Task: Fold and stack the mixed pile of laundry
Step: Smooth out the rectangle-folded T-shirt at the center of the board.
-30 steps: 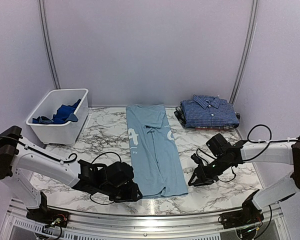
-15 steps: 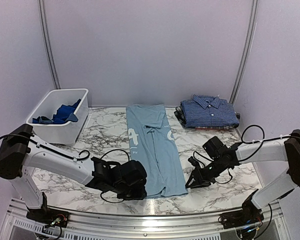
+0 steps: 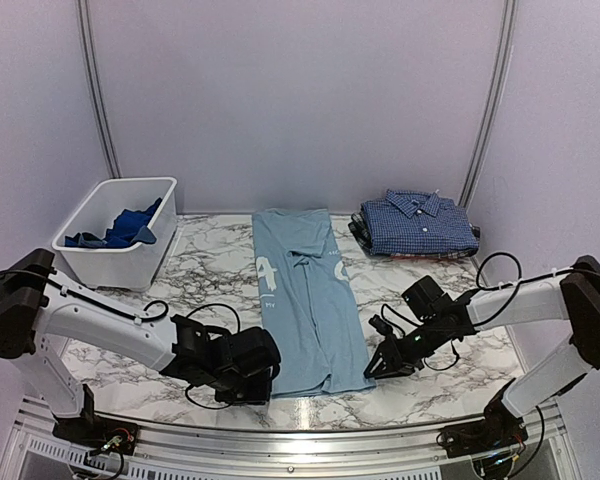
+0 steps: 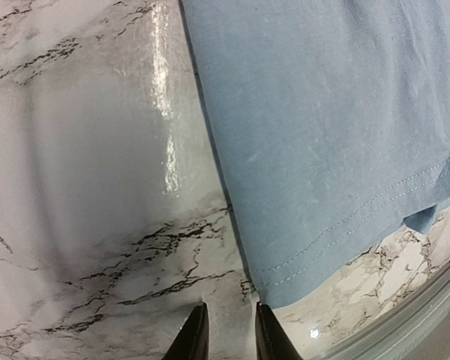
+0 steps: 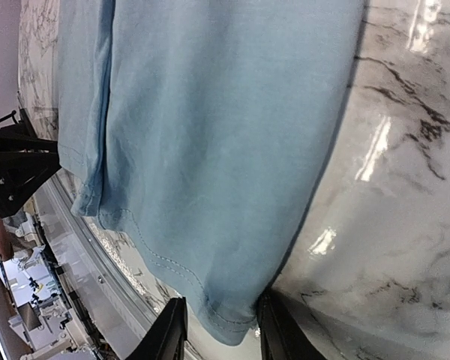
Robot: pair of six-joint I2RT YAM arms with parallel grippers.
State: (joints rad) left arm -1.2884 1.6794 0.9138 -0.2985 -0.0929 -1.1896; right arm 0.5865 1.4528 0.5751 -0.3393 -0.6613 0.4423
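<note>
My right tool [image 5: 223, 326] has crept inward; a hem corner of the light blue T-shirt [image 3: 305, 290] now sits between its half-spread jaws. My left tool [image 4: 231, 334] has narrowed almost together, empty, with the hem just right of it, so I'd say that side needs a fresh grip.

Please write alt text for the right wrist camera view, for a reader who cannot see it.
The right claw, jaws apart, straddles the hem corner of a light blue T-shirt lying flat on a glossy marble table.

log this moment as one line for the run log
phase: pre-grasp at hem | left gripper: narrowly open, beside near-left corner of light blue T-shirt | right gripper: open, straddling near-right corner
</note>
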